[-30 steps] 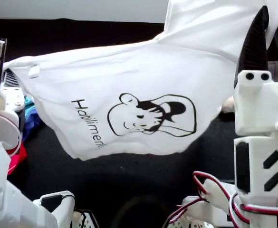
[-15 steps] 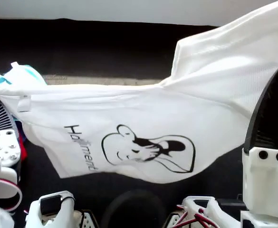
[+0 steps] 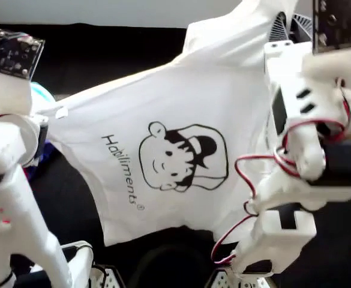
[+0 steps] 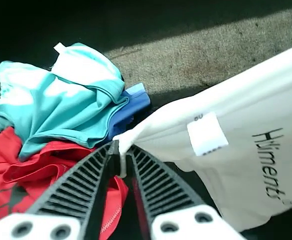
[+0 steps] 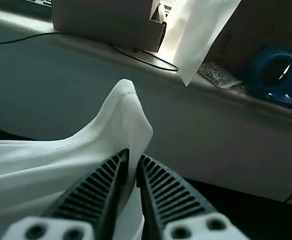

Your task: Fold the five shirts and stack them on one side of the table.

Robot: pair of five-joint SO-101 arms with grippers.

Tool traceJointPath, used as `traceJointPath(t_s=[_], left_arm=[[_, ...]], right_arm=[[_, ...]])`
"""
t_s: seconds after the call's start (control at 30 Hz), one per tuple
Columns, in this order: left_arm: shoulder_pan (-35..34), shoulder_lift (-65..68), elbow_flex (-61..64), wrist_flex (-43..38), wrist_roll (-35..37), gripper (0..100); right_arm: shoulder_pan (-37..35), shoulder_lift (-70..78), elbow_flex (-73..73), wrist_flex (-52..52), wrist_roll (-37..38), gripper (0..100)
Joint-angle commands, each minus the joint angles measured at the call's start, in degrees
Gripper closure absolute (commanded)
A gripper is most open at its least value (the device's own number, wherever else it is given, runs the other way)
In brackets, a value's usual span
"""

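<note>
Shirt now rotated, lifted | left end effector, right end effector both pinch it

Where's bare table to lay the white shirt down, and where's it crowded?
Bare: the table strip beyond the pile, bordered by the teal shirt and the held white shirt. Crowded: the teal shirt, blue shirt and red shirt lie heaped by the left gripper.

One line of black lettering runs slantwise on the white shirt, beside a cartoon face drawing. A small sewn tag carries print too small to read.
</note>
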Motion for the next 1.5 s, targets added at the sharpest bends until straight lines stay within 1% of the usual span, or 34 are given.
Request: traceJointPath(t_s=[0.0,0.1,0.17,0.23,0.33,0.47,0.63,0.83,1.07,1.2,1.33,1.4,1.47], left_arm=[[2.9,8.4,0.0,-3.3,-0.3,99],[5.9,16.2,0.0,-8.2,-0.3,99],[6.8,21.1,-1.4,-11.8,-0.3,99],[6.9,26.0,-5.8,-13.5,-0.3,99],[6.3,33.5,-17.0,-13.6,-0.3,99],[4.2,43.4,-32.6,-10.6,-0.3,99],[4.2,55.3,-45.2,-5.0,-0.3,99],[4.8,65.8,-50.8,-2.4,-0.3,99],[4.9,71.9,-54.5,-2.4,-0.1,99],[4.9,72.2,-54.1,1.2,0.1,99],[3.7,70.2,-52.3,1.7,0.2,99],[3.8,67.1,-47.7,1.8,0.2,99],[4.2,62.3,-39.6,1.8,0.2,99]], right_arm=[[0.7,9.8,-4.8,0.0,0.3,99.2],[0.7,19.4,-4.8,-2.0,0.4,99.2],[0.7,25.2,-5.0,-5.8,0.4,99.2],[0.8,29.3,-5.1,-10.9,0.4,99.2],[0.8,31.9,-4.9,-18.2,0.4,99.2],[0.6,33.7,-4.7,-25.5,0.5,99.2],[0.5,39.7,-4.7,-26.9,0.5,99.2],[0.5,48.5,-4.8,-26.9,0.5,99.2],[0.0,56.6,-5.1,-29.3,0.5,99.2],[0.1,55.1,-5.2,-26.4,0.4,99.2],[1.1,48.7,-5.1,-16.2,0.4,99.2],[1.6,45.7,-5.1,-10.2,0.4,99.2],[1.9,43.2,-5.1,-5.0,0.4,99.2]])
